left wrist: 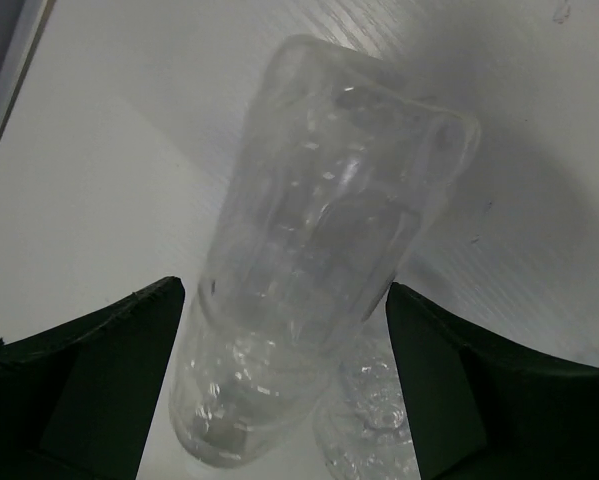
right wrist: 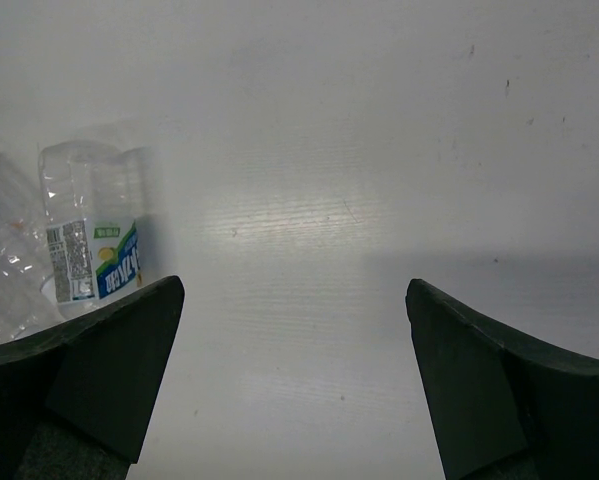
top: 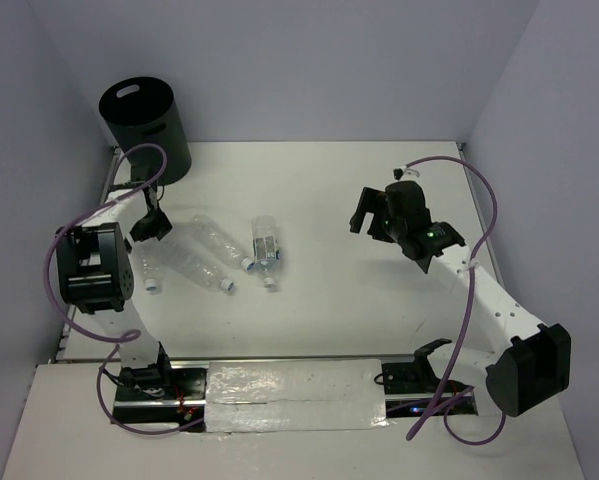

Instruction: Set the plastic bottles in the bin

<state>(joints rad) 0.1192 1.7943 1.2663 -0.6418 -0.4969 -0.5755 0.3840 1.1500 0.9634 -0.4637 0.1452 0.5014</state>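
Near the left edge: left gripper [top: 151, 226] spread over lying plastic bottles [top: 204, 262].
Its fingers [left wrist: 89, 380] flank one clear bottle [left wrist: 319, 230]; another lies just beside it. Bin [top: 144, 120] stands upright in the far left corner, with the purple cable [top: 139, 148] looping before it. Right gripper [top: 369, 215] hangs spread toward the right edge, labelled bottle [right wrist: 94, 260] off to its side.

Dim, shadowy light; bottle [left wrist: 319, 250] softly blurred.
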